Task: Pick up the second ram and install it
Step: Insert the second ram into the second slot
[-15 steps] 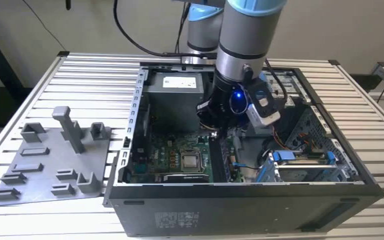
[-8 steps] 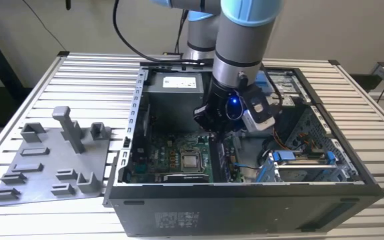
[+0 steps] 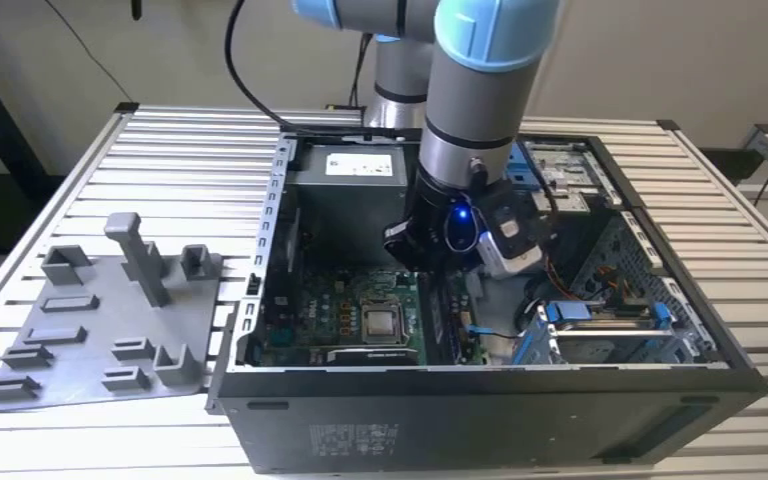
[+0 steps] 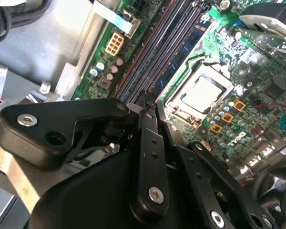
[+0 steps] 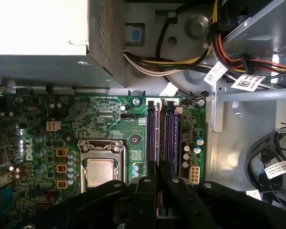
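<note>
Exterior view: motherboard (image 3: 357, 310) inside case (image 3: 491, 400).

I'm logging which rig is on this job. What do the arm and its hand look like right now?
The arm is a grey metal tube with light-blue joint caps, and a black cable loops beside it. Near the wrist sits a black block with a blue light and a white-and-black unit strapped on. The hand is matte black, with flat linkage bars joined by silver screws.
</note>
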`<act>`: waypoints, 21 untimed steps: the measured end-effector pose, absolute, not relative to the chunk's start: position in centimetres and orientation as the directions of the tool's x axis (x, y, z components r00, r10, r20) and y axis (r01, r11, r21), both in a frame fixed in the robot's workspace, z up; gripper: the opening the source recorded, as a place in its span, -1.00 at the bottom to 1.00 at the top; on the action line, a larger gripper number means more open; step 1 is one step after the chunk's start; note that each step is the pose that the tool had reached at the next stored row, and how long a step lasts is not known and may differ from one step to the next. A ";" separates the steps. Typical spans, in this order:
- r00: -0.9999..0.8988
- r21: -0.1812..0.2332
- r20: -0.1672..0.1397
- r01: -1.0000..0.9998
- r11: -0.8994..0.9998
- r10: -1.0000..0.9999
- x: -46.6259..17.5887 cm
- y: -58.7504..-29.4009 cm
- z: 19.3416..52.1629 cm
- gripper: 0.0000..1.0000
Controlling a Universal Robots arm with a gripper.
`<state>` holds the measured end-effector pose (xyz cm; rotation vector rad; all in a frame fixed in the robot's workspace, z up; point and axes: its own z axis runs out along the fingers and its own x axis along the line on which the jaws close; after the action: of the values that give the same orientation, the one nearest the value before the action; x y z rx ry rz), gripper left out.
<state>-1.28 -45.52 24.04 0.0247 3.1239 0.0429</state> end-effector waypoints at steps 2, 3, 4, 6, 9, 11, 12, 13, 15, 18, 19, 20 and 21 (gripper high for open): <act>-1.000 0.028 -0.017 0.021 0.999 0.022 -1.3 -45.7 23.7 -0.72; -1.000 0.028 -0.017 0.025 0.999 0.026 -1.3 -45.7 23.6 -0.72; -0.999 0.029 -0.017 0.030 0.999 0.030 -1.3 -45.8 23.4 -0.72; -0.999 0.032 -0.017 0.038 0.999 0.038 -1.3 -45.8 23.2 -0.72; -0.999 0.038 -0.016 0.050 0.998 0.051 -1.4 -45.9 23.0 -0.72; -0.998 0.039 -0.007 0.056 0.998 0.056 -1.4 -46.0 23.0 -0.72; -0.998 0.039 0.002 0.057 0.998 0.056 -1.4 -46.1 23.0 -0.72; -0.998 0.040 0.004 0.057 0.998 0.057 -1.4 -46.2 23.0 -0.72; -0.998 0.041 0.004 0.057 0.998 0.057 -1.4 -46.4 23.0 -0.72; -0.998 0.041 0.004 0.057 0.998 0.057 -1.4 -46.7 22.9 -0.72; -0.998 0.041 0.004 0.058 0.997 0.058 -1.4 -46.8 22.9 -0.72; -0.998 0.041 0.004 0.058 0.997 0.058 -1.4 -46.8 22.9 -0.72; -0.998 0.041 0.004 0.058 0.997 0.058 -1.4 -46.8 22.9 -0.72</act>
<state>-1.38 -46.83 22.90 0.0916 3.1428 0.0647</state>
